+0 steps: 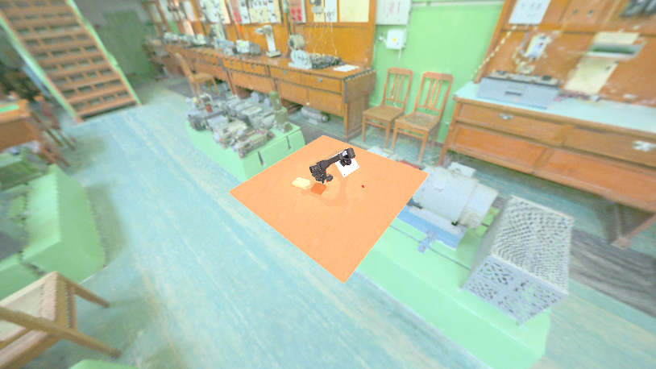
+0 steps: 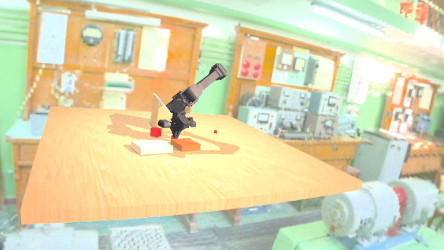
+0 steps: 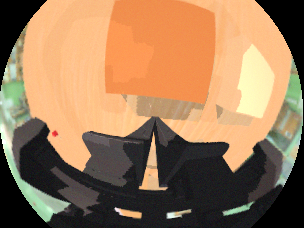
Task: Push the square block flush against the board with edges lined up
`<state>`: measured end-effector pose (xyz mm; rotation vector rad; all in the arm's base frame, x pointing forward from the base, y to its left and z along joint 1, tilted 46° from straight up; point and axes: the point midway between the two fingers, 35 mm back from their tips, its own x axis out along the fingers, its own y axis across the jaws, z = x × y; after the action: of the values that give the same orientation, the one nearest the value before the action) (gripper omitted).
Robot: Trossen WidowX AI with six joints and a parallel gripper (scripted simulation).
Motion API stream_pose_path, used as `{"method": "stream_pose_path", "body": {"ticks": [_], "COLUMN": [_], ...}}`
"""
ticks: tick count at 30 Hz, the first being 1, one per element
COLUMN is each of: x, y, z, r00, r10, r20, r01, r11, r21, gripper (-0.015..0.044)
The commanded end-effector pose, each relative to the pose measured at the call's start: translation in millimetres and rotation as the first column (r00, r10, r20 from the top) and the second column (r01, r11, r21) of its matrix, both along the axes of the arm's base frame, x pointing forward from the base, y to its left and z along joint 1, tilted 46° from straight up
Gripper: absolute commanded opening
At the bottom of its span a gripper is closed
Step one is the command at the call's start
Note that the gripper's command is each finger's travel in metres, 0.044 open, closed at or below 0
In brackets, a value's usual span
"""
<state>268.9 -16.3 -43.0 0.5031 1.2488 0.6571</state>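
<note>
The square block (image 1: 318, 188) (image 2: 185, 145) (image 3: 160, 50) is orange and lies flat on the table. The board (image 1: 301, 183) (image 2: 151, 147) (image 3: 256, 82) is cream and lies flat beside it, to its left in the top and exterior views and to its right in the wrist view. A gap shows between them in the wrist view, and they stand at different angles. My gripper (image 1: 322, 182) (image 2: 175, 137) (image 3: 154, 119) is shut and empty. It points down at the block's near side in the wrist view. Whether its tips touch the block I cannot tell.
A red cube (image 2: 155, 132) stands behind the board in the exterior view. A small red cube (image 1: 363, 186) (image 2: 215, 131) (image 3: 55, 133) lies away to the side. Another red piece (image 2: 172, 136) shows partly behind the fingers. A white panel (image 1: 346, 169) stands behind the arm.
</note>
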Motion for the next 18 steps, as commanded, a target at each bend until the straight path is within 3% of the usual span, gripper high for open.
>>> {"method": "stream_pose_path", "body": {"ticks": [1,11,18], "x": [-10,-22,-26], "y": [1,2,-37], "z": [-3,-6,34], "r00": [1.0,1.0,1.0], "r10": [0.006,0.006,0.007], "r20": [-0.003,-0.004,-0.004], "r01": [-0.006,-0.006,-0.007], "r11": [1.0,1.0,1.0], "r21": [-0.002,-0.002,-0.003], "gripper": [0.0,0.0,0.0]}}
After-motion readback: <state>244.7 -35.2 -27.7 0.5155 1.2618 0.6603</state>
